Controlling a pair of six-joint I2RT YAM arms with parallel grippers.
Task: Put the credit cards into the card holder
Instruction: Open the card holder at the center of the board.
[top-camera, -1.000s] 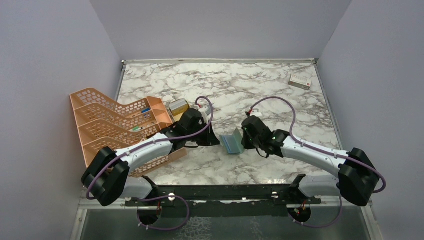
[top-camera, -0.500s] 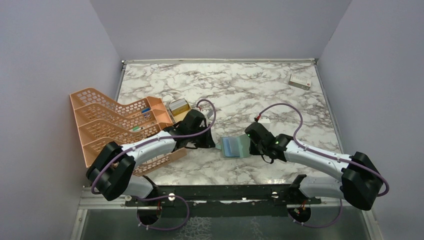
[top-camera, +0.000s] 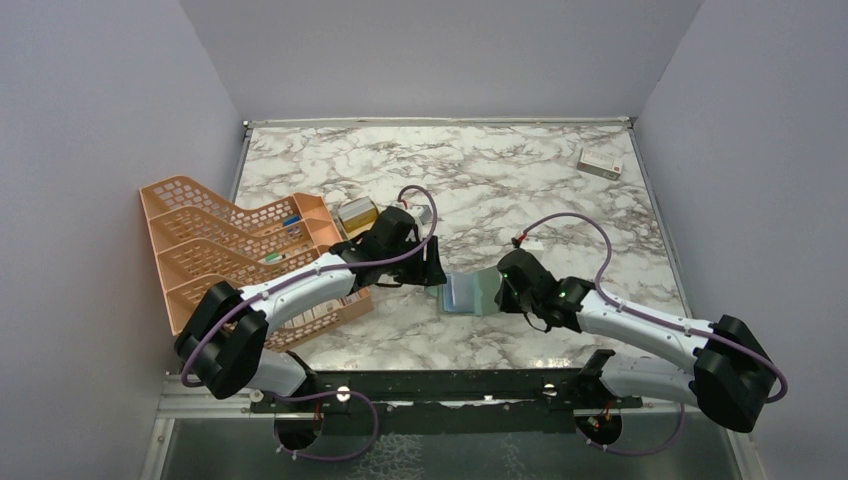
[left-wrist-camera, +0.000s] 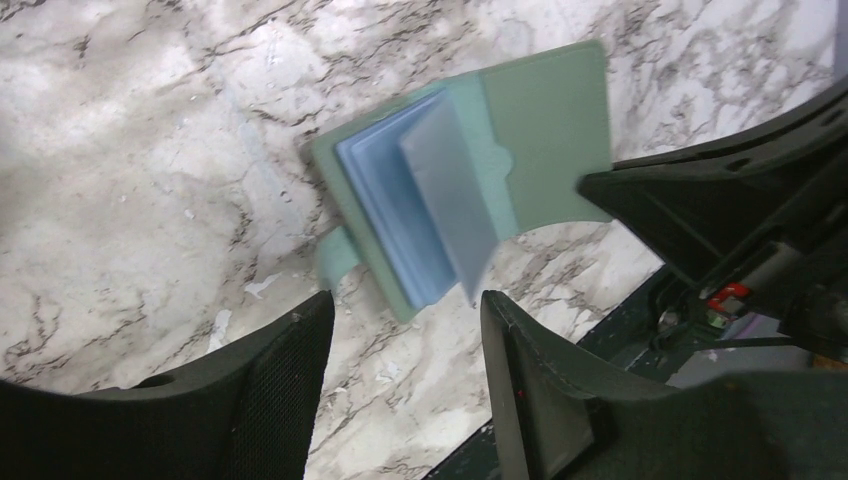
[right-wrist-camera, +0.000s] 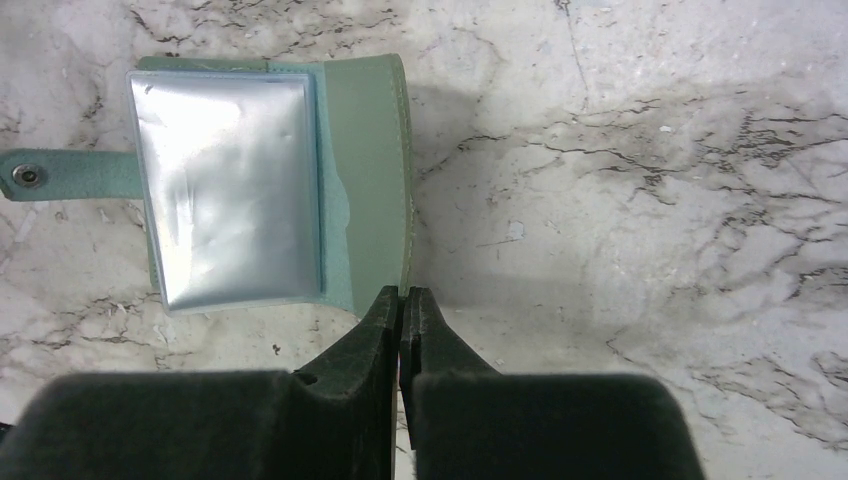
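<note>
1. I am pressing my right fingers (right-wrist-camera: 392, 322) together on the near corner of the card holder (right-wrist-camera: 365, 170), pinching the thin edge of its grey-green cover. I judge this grip is meant to pin the flap so the holder cannot fold shut or slide when a card is pushed in.
2. I am holding my left fingers (left-wrist-camera: 285, 385) wide apart with nothing between them. They are hovering just above the holder's opposite side, close to its snap tab (left-wrist-camera: 335, 258). I read this as getting ready to help with the opening, not as a grasp.
3. The card holder is lying open on the counter (right-wrist-camera: 650, 200) between my two arms, cover side down. Its pale blue sleeves (left-wrist-camera: 395, 225) are facing up. In the left wrist view one clear leaf (left-wrist-camera: 450, 195) is standing up off the stack, so the pockets are fanning open.
4. I am not seeing the credit cards in any view. None is in my fingers, and I cannot tell whether any is already in the sleeves. I judge the loading has not begun.
5. Farther out, an orange mesh tray (top-camera: 220, 240) is sitting at the left with a gold tin (top-camera: 357, 213) just beside its far end. A white box (top-camera: 600, 162) is resting well apart, near the far right corner.
</note>
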